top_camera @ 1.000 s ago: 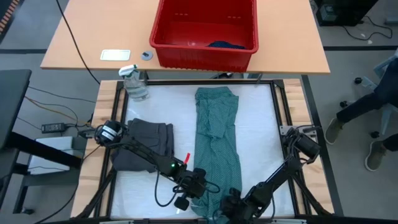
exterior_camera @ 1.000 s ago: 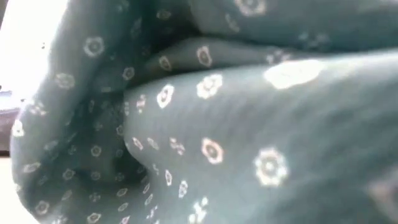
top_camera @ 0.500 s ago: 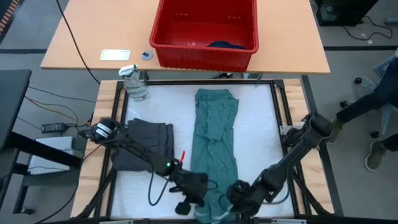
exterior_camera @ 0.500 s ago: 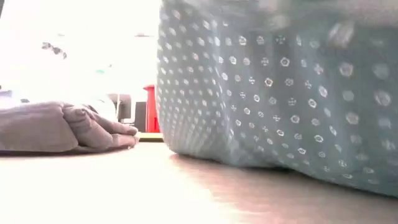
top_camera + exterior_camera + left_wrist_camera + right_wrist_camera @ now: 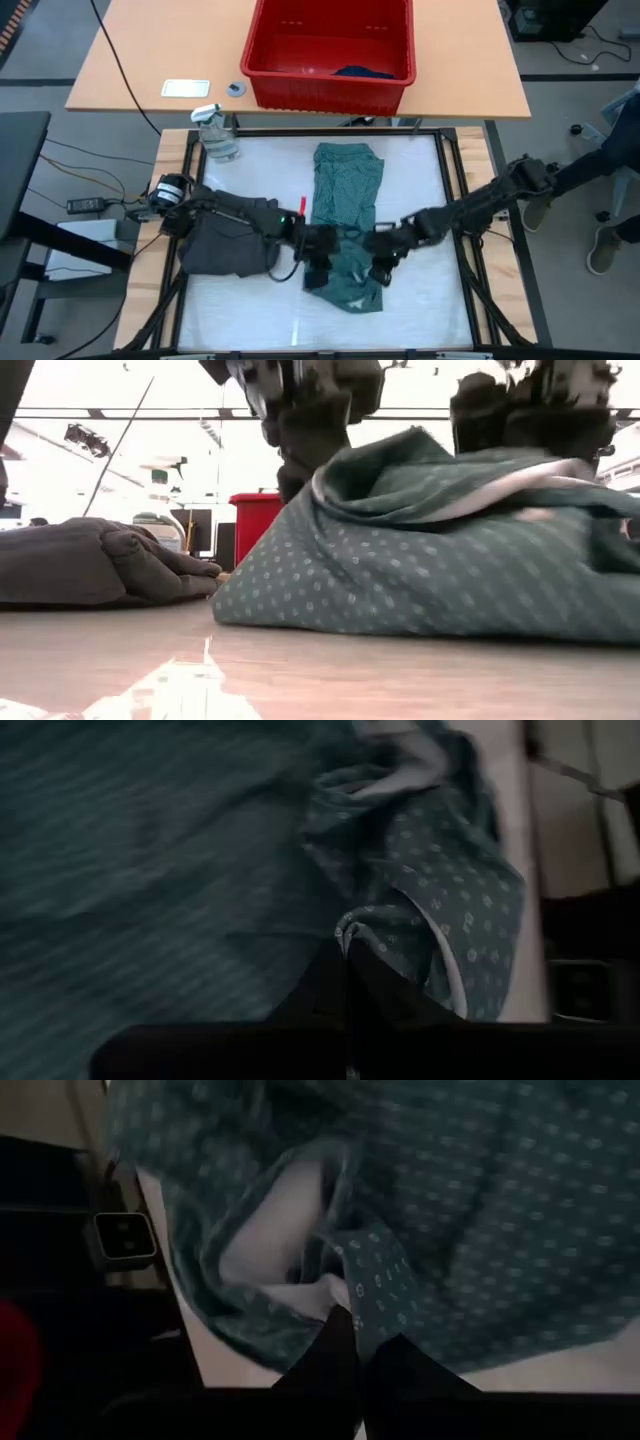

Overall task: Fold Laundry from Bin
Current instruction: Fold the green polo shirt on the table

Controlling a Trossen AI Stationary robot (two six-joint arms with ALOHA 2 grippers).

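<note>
Left gripper (image 5: 322, 252) and right gripper (image 5: 383, 250) each pinch the trousers' hem, fingertips buried in cloth. The bin (image 5: 330, 75) is cropped at the high view's top; its blue piece (image 5: 362, 72) barely shows.

Teal dotted trousers (image 5: 345, 215) half-folded mid-table, grey piece (image 5: 228, 238) beside, red bin (image 5: 328, 50) beyond

2 dark arms, blk cables, green LED on left arm (image 5: 232, 215)
</note>
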